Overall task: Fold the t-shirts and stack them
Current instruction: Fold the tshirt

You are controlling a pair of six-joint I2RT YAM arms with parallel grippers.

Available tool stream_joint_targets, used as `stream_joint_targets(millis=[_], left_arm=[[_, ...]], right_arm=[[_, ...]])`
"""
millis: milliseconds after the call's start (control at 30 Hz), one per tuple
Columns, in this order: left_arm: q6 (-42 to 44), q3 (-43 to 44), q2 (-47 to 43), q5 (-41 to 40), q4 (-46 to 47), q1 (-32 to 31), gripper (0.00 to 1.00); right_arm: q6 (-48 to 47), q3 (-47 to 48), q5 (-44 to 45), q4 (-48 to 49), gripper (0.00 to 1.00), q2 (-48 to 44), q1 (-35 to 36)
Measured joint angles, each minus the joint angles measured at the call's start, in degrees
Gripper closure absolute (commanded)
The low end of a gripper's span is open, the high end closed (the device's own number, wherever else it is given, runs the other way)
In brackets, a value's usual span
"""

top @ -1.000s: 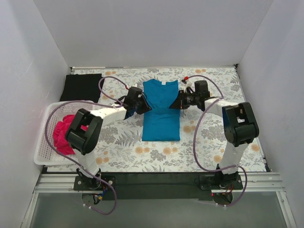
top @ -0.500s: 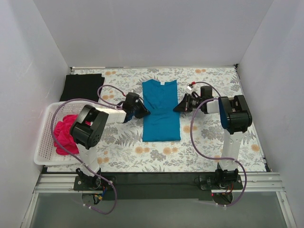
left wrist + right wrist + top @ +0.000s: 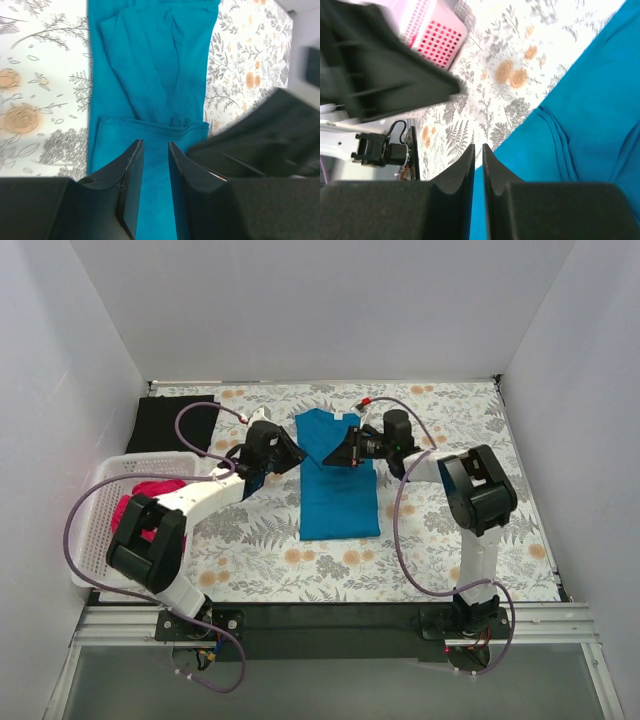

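White-and-black arms, looping purple cables, black wedge-shaped claw fingers, possibly red cable tag.

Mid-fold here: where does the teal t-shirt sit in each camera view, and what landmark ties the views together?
Top external: the teal t-shirt lies in the centre of the picture, collar at the top.
Left wrist: it fills the middle band from top to bottom.
Right wrist: it covers the right side and lower centre.
Shared landmark: the floral table covering, beside the shirt in every view.
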Motion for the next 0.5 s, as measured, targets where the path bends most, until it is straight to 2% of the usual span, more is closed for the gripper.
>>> stream_joint_targets(millis=[100, 267, 500], left_arm=[[1.1, -2.1, -5.6, -2.3, -1.6, 0.0, 0.74], [3.4, -8.8, -16.9, -5.4, -4.8, 0.0, 0.74], [4.9, -14.7, -26.9, -6.0, -9.9, 0.0, 0.7]], right_arm=[[4.4, 0.6, 0.9, 4.8, 0.84, 6.1, 2.3], [10.9, 1.4, 2.8, 7.7, 0.85, 16.1, 1.7], [14.8, 2.8, 4.5, 9.7, 0.85, 17.2, 1.0]])
